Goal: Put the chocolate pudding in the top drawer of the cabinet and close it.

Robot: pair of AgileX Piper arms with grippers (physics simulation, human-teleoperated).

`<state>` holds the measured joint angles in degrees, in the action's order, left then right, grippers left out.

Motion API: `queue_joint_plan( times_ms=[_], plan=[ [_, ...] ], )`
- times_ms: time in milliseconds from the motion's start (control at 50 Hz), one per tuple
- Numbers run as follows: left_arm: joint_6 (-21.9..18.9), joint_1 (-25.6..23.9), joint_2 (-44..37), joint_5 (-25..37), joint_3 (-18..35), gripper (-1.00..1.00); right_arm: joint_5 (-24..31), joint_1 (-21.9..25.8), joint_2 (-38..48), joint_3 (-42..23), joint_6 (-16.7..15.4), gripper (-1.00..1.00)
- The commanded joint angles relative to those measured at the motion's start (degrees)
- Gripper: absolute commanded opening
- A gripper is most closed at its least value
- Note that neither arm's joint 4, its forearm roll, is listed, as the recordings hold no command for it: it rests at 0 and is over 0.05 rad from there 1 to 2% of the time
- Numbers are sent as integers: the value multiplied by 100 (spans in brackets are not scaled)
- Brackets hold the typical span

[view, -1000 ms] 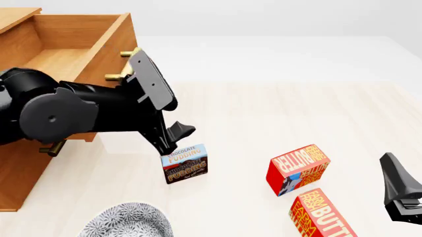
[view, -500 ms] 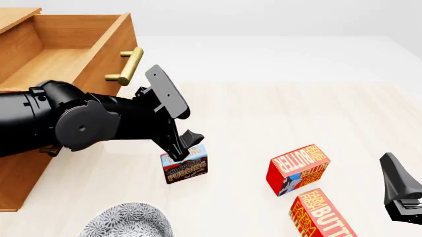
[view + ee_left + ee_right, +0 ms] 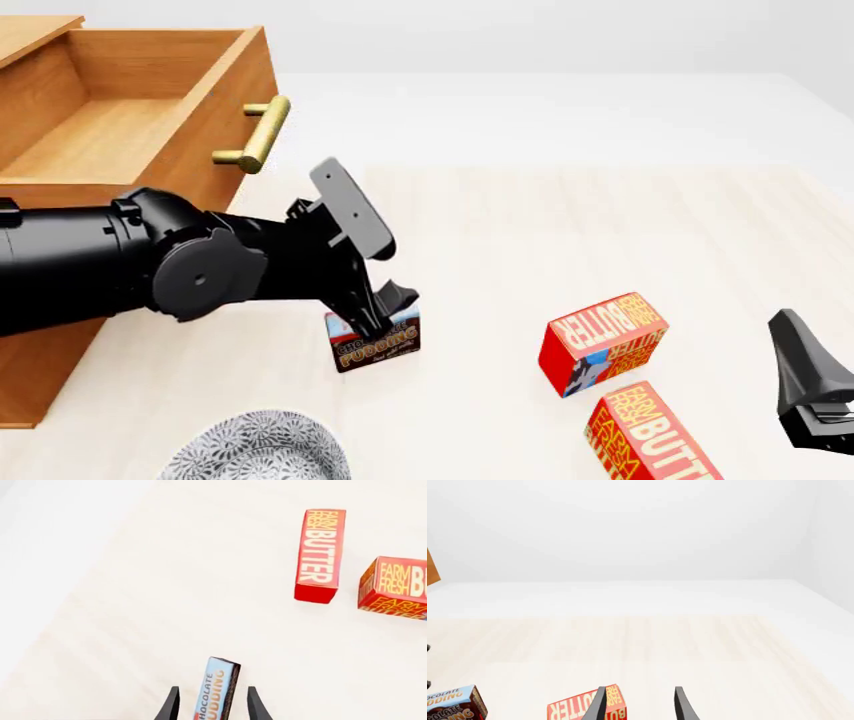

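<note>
Your left gripper (image 3: 376,318) has dropped onto the chocolate pudding (image 3: 379,345), fingers spread either side, not clamped.
The top drawer (image 3: 134,110) stands open and bare; two butter boxes (image 3: 603,340) lie nearby; your right gripper (image 3: 638,706) is spread, holding nothing.

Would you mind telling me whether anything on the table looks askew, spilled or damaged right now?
Nothing spilled or damaged. The two red butter boxes lie tilted at different angles, and the small blue-and-brown chocolate pudding box stands upright on edge between the left gripper's fingers.
</note>
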<state>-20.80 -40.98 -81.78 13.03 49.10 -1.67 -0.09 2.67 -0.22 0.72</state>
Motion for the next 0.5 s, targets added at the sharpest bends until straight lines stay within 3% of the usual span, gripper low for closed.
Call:
queue_joint_plan(
  times_ms=[20,500],
  plan=[
    [109,170,-198,-207,-273,100,40,2,-58,4,-13,100],
    [323,120,-651,-510,-352,100,40,2,-58,4,-13,100]
  ],
)
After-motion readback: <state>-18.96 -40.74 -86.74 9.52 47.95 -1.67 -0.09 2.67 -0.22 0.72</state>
